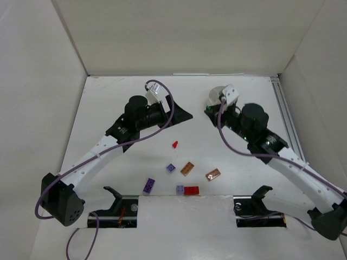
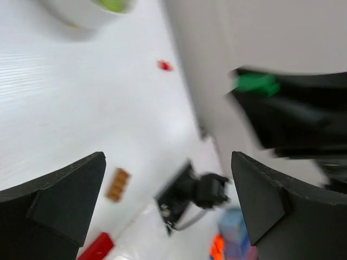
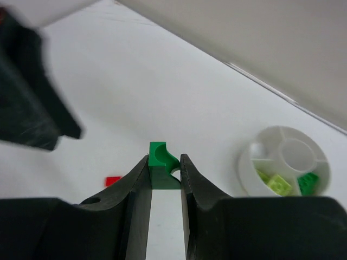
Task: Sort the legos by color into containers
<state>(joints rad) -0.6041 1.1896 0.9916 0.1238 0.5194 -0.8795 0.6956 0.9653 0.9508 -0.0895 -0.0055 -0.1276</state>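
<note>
The white table (image 1: 108,108) carries both arms, reaching in toward its far half. The left gripper (image 2: 168,187) has its jaws wide apart with nothing between them, though its view is blurred. The right gripper (image 3: 164,162) is closed down to the width of one brick. Just beside the right wrist sits the round white dish (image 3: 245,168), partly hidden under it in the top view. Its wedge sections ring a small central cup (image 3: 295,150), with lime bricks (image 3: 275,184) in one wedge and a green brick (image 3: 308,182) in the next. The loose legos lie well apart from the dish, near the arm bases: two orange-brown pieces (image 1: 187,168), a red brick (image 1: 191,190), a purple brick (image 1: 148,186), two lilac ones (image 1: 171,168) and a tiny red piece (image 1: 175,144). The smallest item matters most: the green lego (image 3: 161,162) pinched upright between the right fingertips. In the right wrist view the dish lies to its right and a little ahead, its green wedge on the near right side. The right arm is much the nearer, so the drop looks like its job.
</note>
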